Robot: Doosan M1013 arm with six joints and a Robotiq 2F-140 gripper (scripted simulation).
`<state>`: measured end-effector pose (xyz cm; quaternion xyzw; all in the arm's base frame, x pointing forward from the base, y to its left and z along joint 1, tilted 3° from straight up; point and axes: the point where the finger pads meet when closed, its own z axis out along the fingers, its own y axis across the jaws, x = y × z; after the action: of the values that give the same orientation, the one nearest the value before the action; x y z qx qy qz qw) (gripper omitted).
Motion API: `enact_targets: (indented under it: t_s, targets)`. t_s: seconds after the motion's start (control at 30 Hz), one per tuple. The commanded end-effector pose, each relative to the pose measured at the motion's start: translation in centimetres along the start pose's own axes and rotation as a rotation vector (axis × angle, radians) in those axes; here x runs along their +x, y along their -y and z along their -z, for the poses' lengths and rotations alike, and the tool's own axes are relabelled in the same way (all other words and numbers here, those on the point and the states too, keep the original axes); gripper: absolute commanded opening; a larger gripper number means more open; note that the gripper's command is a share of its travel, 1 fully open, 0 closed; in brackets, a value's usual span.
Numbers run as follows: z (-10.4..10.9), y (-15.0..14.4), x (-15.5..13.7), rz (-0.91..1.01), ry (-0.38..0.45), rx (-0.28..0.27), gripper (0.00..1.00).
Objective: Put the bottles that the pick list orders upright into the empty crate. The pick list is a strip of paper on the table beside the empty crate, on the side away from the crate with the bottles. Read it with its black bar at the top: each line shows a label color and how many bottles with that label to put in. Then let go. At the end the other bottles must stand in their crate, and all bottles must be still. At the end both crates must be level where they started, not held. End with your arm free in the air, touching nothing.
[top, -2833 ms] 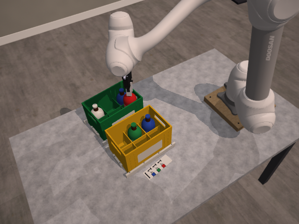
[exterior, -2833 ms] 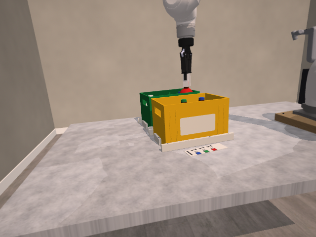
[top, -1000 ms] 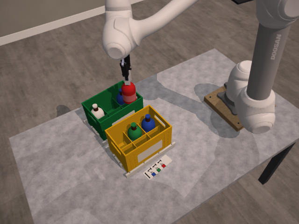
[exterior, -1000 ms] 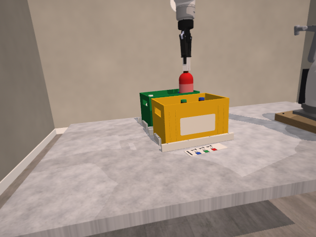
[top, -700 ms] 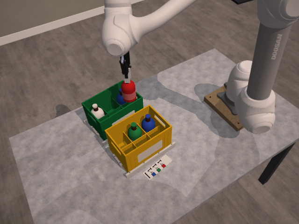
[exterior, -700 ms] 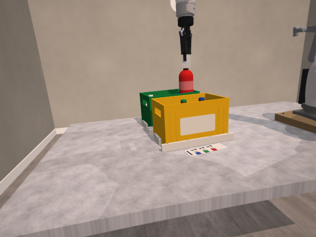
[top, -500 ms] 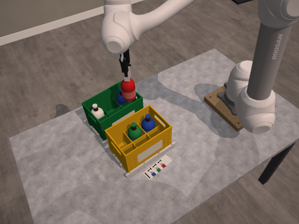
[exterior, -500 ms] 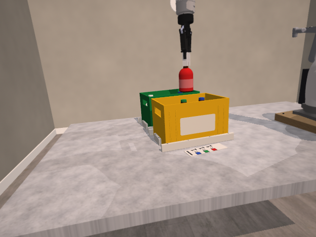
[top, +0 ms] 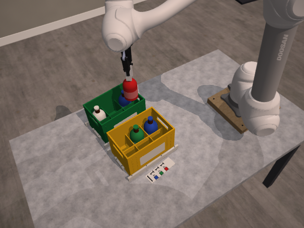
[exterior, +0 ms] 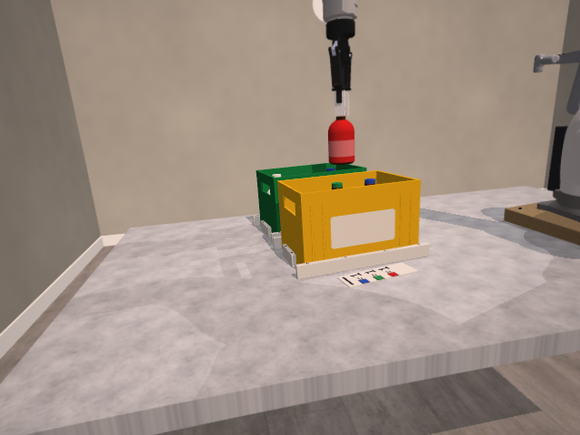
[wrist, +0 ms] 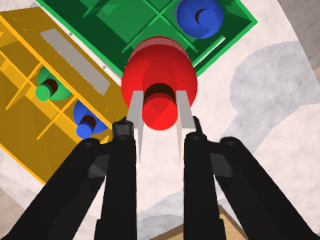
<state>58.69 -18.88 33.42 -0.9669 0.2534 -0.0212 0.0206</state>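
Gripper: your gripper [exterior: 341, 110] points straight down, its fingers pinching the neck of the red bottle [exterior: 341, 141].
Red bottle: you have it hanging upright in the air, its base above the rim of the green crate [exterior: 267, 179].
Exterior view: only here can you see a gap between the bottle's base and both crate rims; the caps of the green bottle [exterior: 336, 186] and one blue bottle [exterior: 370, 181] barely show above the yellow crate [exterior: 361, 225].
Top view: here you see into the compartments. The yellow crate [top: 143, 156] holds the green bottle [top: 136, 133] and a blue bottle [top: 150, 125] side by side in its back row, while its front cells show bare bottoms. The green crate [top: 97, 121] holds a white bottle [top: 98, 113] and a second blue bottle [top: 121, 99], partly hidden behind the red one.
Wrist view: looking down, you see the red bottle [wrist: 159, 83] over the green crate's edge nearest the yellow crate [wrist: 27, 154].
Pick list: the strip [top: 160, 169] lies on the table [top: 61, 171] just in front of the yellow crate, with blue, green and red squares.
Edges: the two crates stand touching or nearly so, each inside pale rails.
Room: open air surrounds the lifted bottle on all sides.
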Motion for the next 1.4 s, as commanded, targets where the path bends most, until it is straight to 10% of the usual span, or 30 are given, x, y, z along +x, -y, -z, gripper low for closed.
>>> enact_targets:
  t_s: [0.0,1.37]
  targets:
    - [0.0,0.2,0.0,0.000,0.000,0.000,0.00]
    - [0.0,7.2,0.7,0.000,0.000,0.000,0.00]
